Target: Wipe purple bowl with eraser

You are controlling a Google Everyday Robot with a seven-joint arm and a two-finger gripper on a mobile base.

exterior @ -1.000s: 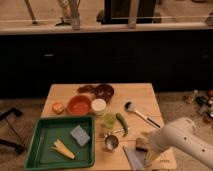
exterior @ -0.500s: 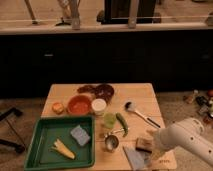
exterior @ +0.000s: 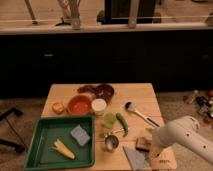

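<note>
The purple bowl (exterior: 104, 92) stands at the back of the wooden table (exterior: 65, 92), dark and nearly black, behind the white cup. The eraser (exterior: 143, 144), a small brown block, lies near the table's front right, next to a flat grey cloth (exterior: 133, 157). My white arm (exterior: 186, 136) reaches in from the right, and the gripper (exterior: 152, 151) hangs at its end just right of the eraser, over the front right corner. The gripper is far from the purple bowl.
An orange bowl (exterior: 79, 105), a white cup (exterior: 98, 106) and a small orange item (exterior: 58, 107) sit mid-left. A green tray (exterior: 40, 135) holds a grey-blue sponge (exterior: 80, 135) and a yellow item (exterior: 63, 149). A green cup (exterior: 109, 120), green vegetable (exterior: 122, 124), metal cup (exterior: 111, 143) and ladle (exterior: 140, 114) lie mid-table.
My arm has shifted only slightly near the eraser. The eraser, the bowl and the other things have not moved.
</note>
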